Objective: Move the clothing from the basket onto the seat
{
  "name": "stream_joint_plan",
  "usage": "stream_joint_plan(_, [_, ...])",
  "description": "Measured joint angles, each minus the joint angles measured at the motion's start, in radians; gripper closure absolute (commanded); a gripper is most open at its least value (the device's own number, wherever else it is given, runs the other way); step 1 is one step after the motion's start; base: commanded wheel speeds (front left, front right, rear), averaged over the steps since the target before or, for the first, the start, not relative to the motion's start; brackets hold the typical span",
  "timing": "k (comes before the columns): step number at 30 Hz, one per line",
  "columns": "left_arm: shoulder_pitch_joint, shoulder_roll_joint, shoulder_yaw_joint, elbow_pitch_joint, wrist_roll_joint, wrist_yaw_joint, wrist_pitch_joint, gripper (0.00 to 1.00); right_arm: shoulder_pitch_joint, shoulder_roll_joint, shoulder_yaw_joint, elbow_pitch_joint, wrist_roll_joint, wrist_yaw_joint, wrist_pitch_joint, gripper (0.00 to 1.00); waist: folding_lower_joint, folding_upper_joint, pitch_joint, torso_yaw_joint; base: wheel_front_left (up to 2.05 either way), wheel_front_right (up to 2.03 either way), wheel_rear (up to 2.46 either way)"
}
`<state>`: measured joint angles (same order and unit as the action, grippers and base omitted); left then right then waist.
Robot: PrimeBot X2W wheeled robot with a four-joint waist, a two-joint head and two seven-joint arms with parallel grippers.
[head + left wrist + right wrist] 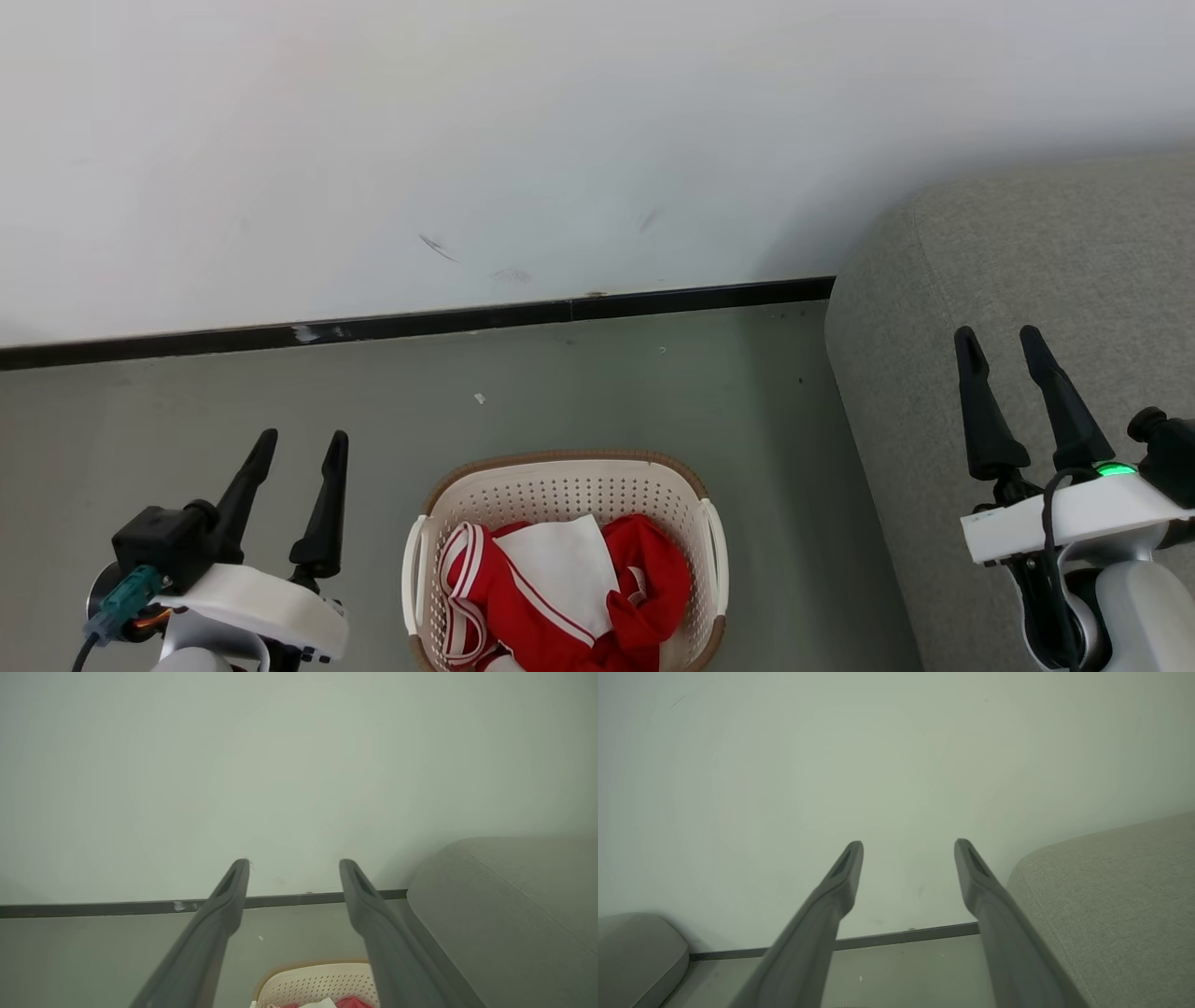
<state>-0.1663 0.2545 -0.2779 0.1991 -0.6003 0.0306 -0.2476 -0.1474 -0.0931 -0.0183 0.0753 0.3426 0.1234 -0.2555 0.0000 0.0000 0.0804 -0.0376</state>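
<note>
The cream basket [560, 485] with its brown rim stands on the floor at the bottom centre of the head view, with red and white clothing [569, 588] bunched inside it. The grey seat [1027, 280] rises to its right. My left gripper [306, 443] hangs open to the left of the basket, holding nothing. Over the seat's edge, my right gripper [997, 338] is open and holds nothing too. In the left wrist view the basket's rim [303, 975] and a bit of clothing [350, 1003] show between the open fingers [219, 919]. The right wrist view has the seat [1111, 896] beside its open fingers [831, 896].
A pale wall [467, 140] with a dark baseboard [420, 324] runs behind the basket. Grey-green floor [233, 392] lies between the wall and the basket. Another rounded grey cushion [635, 947] sits at the lower left of the right wrist view.
</note>
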Motion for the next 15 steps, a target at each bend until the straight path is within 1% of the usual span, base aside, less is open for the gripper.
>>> stream_joint_plan(3, [0.0,-0.002,-0.016,0.006,0.004,-0.017,0.008,0.0,0.0,0.004,-0.003,-0.006,0.0,0.0,0.0,0.0,0.0,0.0,0.011,-0.003,0.0,0.0,0.0])
stream_joint_plan(15, [-0.032,-0.012,-0.078,0.042,0.016,-0.053,0.055,0.0,-0.001,0.024,-0.012,-0.032,-0.011,0.0,0.0,0.0,0.0,0.0,0.073,-0.016,0.0,0.0,0.0])
